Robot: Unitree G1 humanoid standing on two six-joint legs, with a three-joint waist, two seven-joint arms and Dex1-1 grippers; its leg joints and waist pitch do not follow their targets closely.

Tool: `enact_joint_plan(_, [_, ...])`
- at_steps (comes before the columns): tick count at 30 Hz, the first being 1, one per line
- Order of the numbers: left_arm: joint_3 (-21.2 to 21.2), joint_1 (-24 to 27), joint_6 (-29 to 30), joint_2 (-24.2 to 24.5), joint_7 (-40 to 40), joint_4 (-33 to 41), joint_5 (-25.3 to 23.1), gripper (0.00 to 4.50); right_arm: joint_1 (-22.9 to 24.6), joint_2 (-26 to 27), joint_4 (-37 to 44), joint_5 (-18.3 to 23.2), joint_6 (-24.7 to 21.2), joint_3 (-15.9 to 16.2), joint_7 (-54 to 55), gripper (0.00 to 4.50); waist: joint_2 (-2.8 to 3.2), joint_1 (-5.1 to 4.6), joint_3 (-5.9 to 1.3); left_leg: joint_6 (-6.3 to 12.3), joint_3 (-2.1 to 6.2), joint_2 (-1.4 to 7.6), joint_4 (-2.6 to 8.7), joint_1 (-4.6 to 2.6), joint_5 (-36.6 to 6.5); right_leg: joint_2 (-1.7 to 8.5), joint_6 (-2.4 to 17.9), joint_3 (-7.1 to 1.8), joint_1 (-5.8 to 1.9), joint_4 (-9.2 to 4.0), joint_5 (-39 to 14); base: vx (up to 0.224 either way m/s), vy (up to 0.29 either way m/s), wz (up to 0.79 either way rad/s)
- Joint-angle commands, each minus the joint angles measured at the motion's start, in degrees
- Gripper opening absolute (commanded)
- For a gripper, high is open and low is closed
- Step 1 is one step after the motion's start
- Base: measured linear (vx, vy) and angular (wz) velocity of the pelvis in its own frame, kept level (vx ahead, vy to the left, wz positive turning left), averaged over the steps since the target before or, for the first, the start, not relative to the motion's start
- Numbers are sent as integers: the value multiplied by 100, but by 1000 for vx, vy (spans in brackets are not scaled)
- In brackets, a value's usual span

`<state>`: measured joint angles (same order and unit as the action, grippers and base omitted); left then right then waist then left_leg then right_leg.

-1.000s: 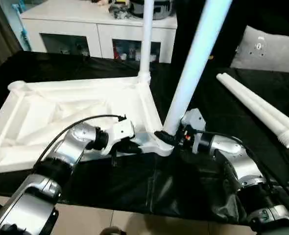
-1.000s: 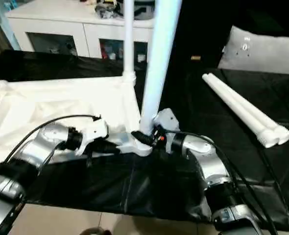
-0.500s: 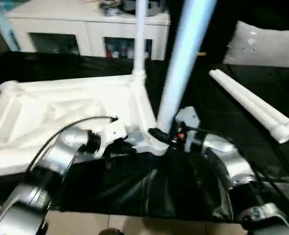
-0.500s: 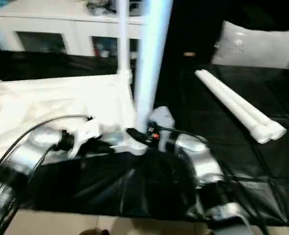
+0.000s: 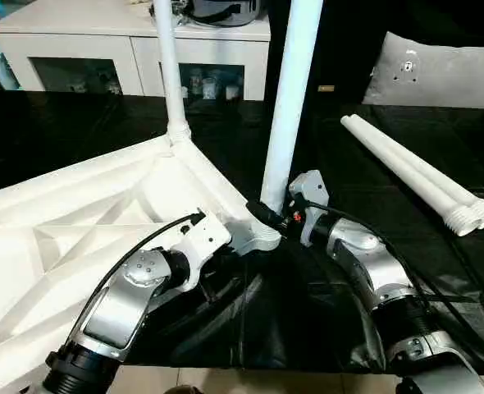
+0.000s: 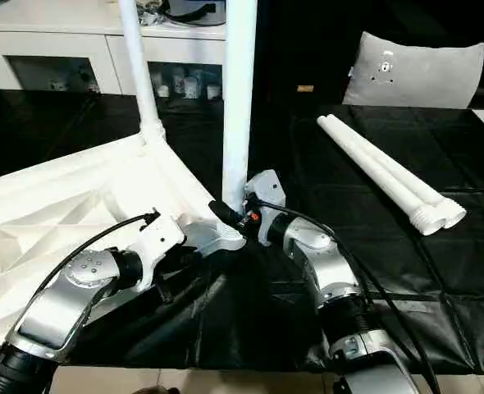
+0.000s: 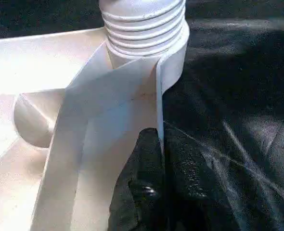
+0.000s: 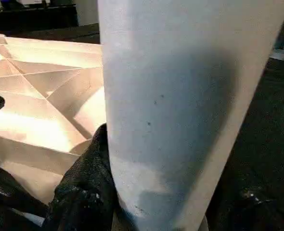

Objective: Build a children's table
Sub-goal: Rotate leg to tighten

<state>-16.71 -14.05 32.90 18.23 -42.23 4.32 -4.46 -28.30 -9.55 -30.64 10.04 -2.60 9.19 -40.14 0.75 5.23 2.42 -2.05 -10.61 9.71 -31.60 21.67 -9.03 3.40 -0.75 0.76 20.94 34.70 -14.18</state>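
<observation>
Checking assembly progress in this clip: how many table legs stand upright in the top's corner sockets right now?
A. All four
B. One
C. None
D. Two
D: one upright leg stands in the far corner socket and another in the near one, held by the right gripper, while two spare legs lie on the black cloth.

Bright overhead light glares off the white table top (image 5: 78,222); the black cloth (image 5: 390,222) shines; close wrist views go soft.
</observation>
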Motion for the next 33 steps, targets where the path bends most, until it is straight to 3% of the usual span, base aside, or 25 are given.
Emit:
enact_joint_plan(1, [-182,-118,-68,-158,-90,596,222,0,375,-78,-974,-415,-536,117,365,191,53,17,-163,-318,228,375,485,-141,-2585,451,819,-234,65,-579,-1898,0,0,0])
enact_joint_plan(6, [-191,-141,-163,-60,-157,479,77,0,298,1,-1083,-437,-420,114,418,191,83,0,-200,-295,211,360,466,-122,-2373,433,949,-213,16,-529,-1187,0,0,0])
enact_joint_plan(11, [-273,-211,-196,111,-258,465,90,0,213,110,-1217,-372,-384,63,413,191,74,-18,-193,-307,215,359,468,-131,-2499,443,917,-213,23,-548,-1490,0,0,0])
enact_joint_plan(12, [-276,-210,-175,128,-266,476,100,0,205,127,-1230,-340,-390,42,392,247,78,-21,-192,-319,220,363,469,-139,-2539,445,908,-215,30,-554,-1562,0,0,0])
enact_joint_plan(16, [-252,-215,-195,198,-309,432,97,0,199,145,-1242,-316,-319,22,361,266,102,-15,-204,-333,210,372,456,-169,-2570,442,966,-221,54,-558,-1469,0,0,0])
enact_joint_plan(20, [-259,-254,-268,325,-365,335,123,0,215,138,-1216,-311,-242,20,281,307,107,14,-250,-281,200,365,439,-124,-2053,408,1034,-194,-20,-465,-631,0,0,0])
enact_joint_plan(25, [-175,-367,-320,415,-420,192,195,0,289,65,-1137,-325,-26,0,127,354,109,82,-315,-43,163,341,332,-84,-1227,403,1183,-156,-100,-351,613,0,0,0])
enact_joint_plan(29, [-140,-421,-420,467,-450,42,219,0,368,-41,-1034,-319,25,11,27,385,105,122,-322,8,158,341,313,-91,-1145,397,1185,-145,-118,-336,736,0,0,0])
enact_joint_plan(33, [-131,-462,-534,554,-544,-91,287,0,535,-263,-884,-327,306,-40,-176,417,132,144,-306,-63,164,356,331,-106,-1372,407,1169,-148,-109,-358,366,0,0,0])
